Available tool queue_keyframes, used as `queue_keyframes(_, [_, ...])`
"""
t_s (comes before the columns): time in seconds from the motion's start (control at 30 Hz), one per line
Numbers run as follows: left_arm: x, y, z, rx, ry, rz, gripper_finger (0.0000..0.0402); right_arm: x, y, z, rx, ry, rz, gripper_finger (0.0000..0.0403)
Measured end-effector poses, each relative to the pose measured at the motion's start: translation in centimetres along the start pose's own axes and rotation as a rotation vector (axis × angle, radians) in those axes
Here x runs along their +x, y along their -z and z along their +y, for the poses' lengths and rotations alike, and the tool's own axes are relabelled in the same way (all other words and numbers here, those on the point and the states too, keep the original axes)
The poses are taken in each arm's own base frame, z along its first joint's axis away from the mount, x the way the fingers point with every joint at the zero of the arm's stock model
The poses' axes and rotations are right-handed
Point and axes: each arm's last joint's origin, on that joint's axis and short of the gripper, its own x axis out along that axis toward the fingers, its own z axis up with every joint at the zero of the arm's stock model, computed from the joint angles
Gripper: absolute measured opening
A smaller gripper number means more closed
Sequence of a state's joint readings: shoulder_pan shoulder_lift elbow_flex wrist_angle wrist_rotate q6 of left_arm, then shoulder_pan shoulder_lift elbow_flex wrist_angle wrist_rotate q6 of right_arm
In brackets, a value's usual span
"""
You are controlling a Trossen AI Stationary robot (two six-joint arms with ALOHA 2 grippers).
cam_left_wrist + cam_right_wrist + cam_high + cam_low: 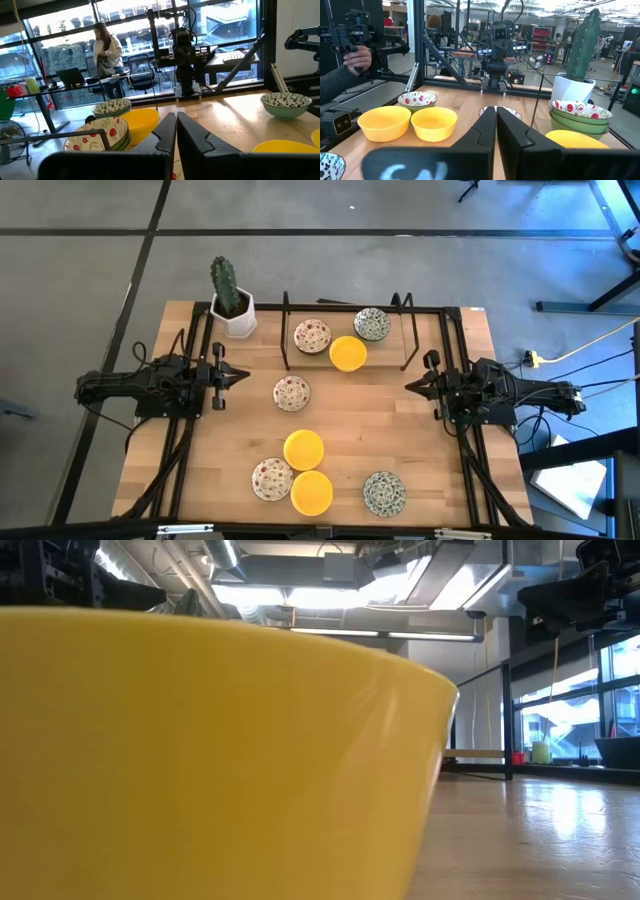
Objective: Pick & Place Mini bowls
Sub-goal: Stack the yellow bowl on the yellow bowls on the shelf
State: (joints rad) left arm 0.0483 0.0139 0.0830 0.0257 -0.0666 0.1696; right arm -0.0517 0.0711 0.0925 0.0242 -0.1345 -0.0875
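Note:
Mini bowls lie spread over the wooden table [420,430]. Several are inside a dark wire frame [407,330] at the far side: stacked red-floral ones [312,336], a grey-green one [372,324] and a yellow one [347,353]. Another floral bowl [292,392] rests mid-table. Near the front edge stand two yellow bowls [303,449] [311,492], a floral one [271,479] and a grey-green one [384,493]. My left gripper [238,376] [176,131] hovers shut at the table's left edge. My right gripper [410,385] [496,125] hovers shut at the right edge. Both point level toward the middle and hold nothing.
A cactus in a white pot [233,308] stands at the far left corner. In the right wrist view the floral bowl [580,109] sits on top of green bowls. A yellow bowl [200,760] fills the low view. A person's hand [356,57] holds a device beyond the table.

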Motion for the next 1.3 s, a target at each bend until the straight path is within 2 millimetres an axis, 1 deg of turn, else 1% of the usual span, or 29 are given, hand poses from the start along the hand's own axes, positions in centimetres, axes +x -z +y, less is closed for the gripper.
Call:
queue_keyframes(0.13, [0.0, 0.0, 0.0, -0.01, 0.0, 0.0, 0.0007, 0.0, 0.0, 0.0, 0.0, 0.0, 0.0, 0.0016])
queue_keyframes(0.23, [0.0, 0.0, 0.0, -0.077, 0.0, 0.0, 0.0006, 0.0, 0.0, 0.0, 0.0, 0.0, 0.0, 0.0016])
queue_keyframes(0.3, [0.0, 0.0, 0.0, -0.088, 0.001, 0.0, 0.0007, 0.0, 0.0, 0.0, 0.001, 0.0, 0.0, 0.0016])
queue_keyframes(0.5, [0.0, -0.01, -0.08, -0.088, 0.027, -0.003, 0.0012, 0.0, 0.02, 0.0, 0.01, 0.0, 0.002, 0.0016])
queue_keyframes(1.07, [0.0, 0.05, -0.17, -0.076, 0.054, 0.001, 0.0002, 0.0, 0.17, 0.01, 0.029, 0.0, 0.018, 0.0016])
queue_keyframes(1.3, [-0.01, -0.08, -0.17, -0.078, 0.058, -0.013, 0.0012, 0.0, 0.26, 0.02, 0.03, 0.0, 0.026, 0.0016])
